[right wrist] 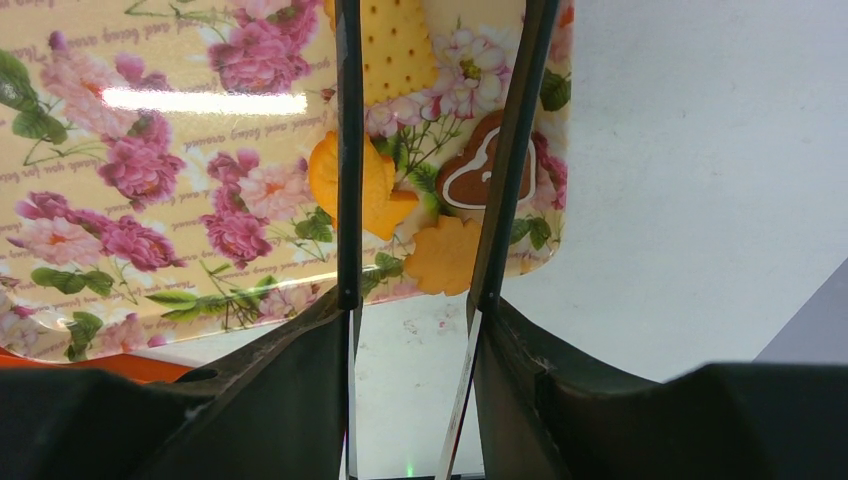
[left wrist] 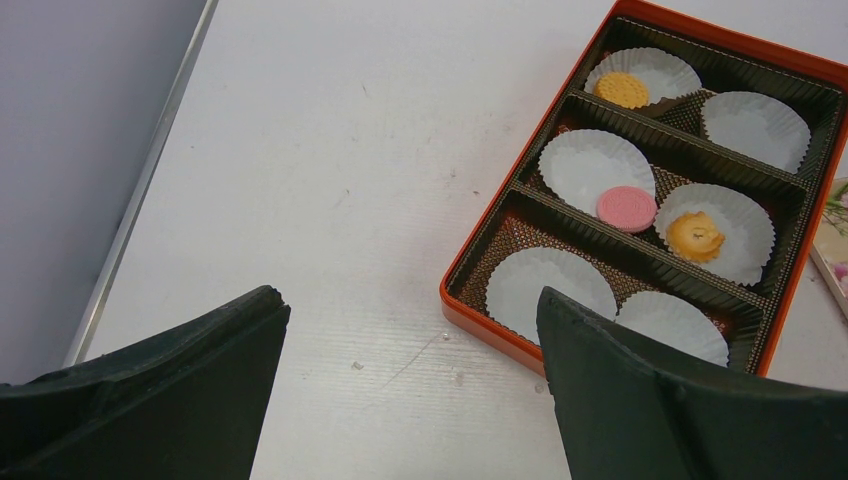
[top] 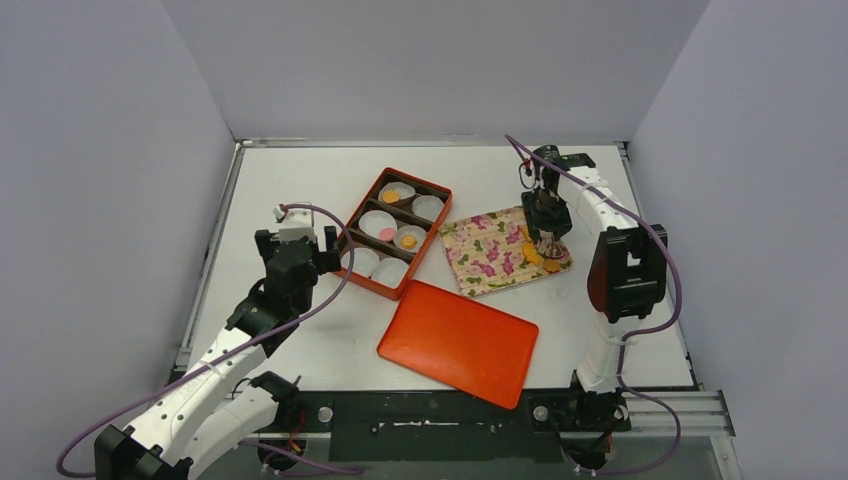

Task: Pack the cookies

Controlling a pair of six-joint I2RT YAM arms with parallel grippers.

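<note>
The orange box (left wrist: 480, 300) holds white paper cups; three carry cookies: a round yellow one (left wrist: 623, 90), a pink one (left wrist: 627, 208) and an orange one (left wrist: 696, 235). My left gripper (left wrist: 412, 310) is open and empty over bare table, at the box's near left corner (top: 300, 238). My right gripper (right wrist: 415, 310) is part open on thin tweezers (right wrist: 347, 150), hanging over the right end of the floral tray (right wrist: 150, 240). Between and beside the spread tweezer arms lie an orange cookie (right wrist: 365, 185), a brown heart cookie (right wrist: 490, 175), a yellow cookie (right wrist: 445, 255) and a rectangular biscuit (right wrist: 395, 50). The tweezer tips are out of view.
The box's orange lid (top: 458, 342) lies flat at the front centre. The floral tray (top: 490, 250) sits right of the box (top: 395, 232), with my right gripper (top: 548, 235) over its right end. Grey walls close in the table on three sides.
</note>
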